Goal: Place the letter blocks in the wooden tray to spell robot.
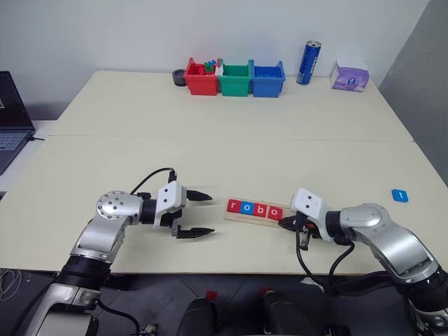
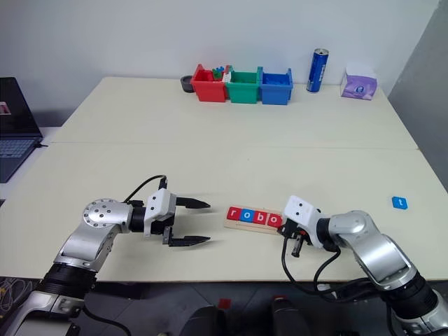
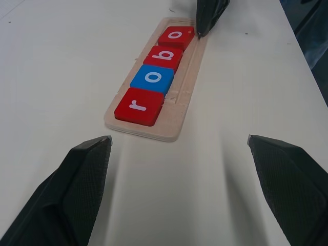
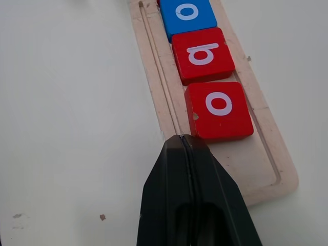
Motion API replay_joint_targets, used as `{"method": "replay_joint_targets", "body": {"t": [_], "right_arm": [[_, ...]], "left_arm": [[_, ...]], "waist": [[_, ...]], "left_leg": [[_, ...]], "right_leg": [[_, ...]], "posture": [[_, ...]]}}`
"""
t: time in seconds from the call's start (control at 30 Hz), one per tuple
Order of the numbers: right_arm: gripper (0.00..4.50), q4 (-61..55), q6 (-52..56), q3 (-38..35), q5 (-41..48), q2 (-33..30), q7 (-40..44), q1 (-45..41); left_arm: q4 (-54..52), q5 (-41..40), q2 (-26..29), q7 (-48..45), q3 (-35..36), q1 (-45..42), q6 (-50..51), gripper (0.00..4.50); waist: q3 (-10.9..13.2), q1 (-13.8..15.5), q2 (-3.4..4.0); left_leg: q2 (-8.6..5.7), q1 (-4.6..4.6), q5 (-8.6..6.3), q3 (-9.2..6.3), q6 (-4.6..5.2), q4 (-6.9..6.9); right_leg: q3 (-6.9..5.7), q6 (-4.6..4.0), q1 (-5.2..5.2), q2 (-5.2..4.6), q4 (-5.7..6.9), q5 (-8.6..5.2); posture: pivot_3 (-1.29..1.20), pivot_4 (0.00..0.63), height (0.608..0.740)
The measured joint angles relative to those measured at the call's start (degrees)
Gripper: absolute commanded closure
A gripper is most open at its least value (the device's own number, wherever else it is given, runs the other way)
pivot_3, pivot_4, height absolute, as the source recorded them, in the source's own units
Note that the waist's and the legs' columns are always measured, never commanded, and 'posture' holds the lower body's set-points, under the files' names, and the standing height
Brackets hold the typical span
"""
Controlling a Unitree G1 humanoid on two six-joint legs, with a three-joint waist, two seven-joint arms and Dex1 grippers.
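Right gripper [image 4: 182,139] clenched, holding nothing, tip at the near corner of the last red "o" tile [image 4: 219,109] in the wooden tray [image 4: 154,92]. Left gripper [image 1: 197,214] spread wide, empty, just off the tray's other end. Left wrist view reads the row: red "r" [image 3: 139,106], blue "o" [image 3: 152,78], red "b" [image 3: 166,55], then the red "o". Head views add the blue "t" tile [image 1: 399,195] lying well apart on the table [image 1: 210,150] to the right, with bins [image 1: 235,78], a can [image 1: 308,62] and a tissue box [image 1: 350,75] at the far edge.
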Motion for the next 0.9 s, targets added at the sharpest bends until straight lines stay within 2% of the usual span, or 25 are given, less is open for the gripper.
{"method": "replay_joint_targets", "body": {"t": [0.43,0.9], "right_arm": [[4.47,1.7,-1.8,0.9,-0.1,0.8,0.0,-1.6],[4.47,4.8,-3.8,0.0,-0.8,-2.8,1.5,-2.7]], "left_arm": [[-0.4,0.0,-0.1,0.2,0.0,0.0,0.2,0.0],[-2.1,0.0,-0.1,1.1,0.0,0.0,1.7,0.0]], "waist": [[0.0,0.0,0.0],[0.0,0.0,0.0]], "left_leg": [[0.0,-0.01,0.0,-0.01,0.0,0.0],[0.01,0.0,0.0,0.01,0.0,0.0]], "right_leg": [[0.0,-0.02,0.0,0.0,0.0,0.01],[0.0,-0.02,0.0,0.0,0.0,0.01]], "posture": [[0.0,0.15,0.74],[0.0,0.15,0.74]]}}
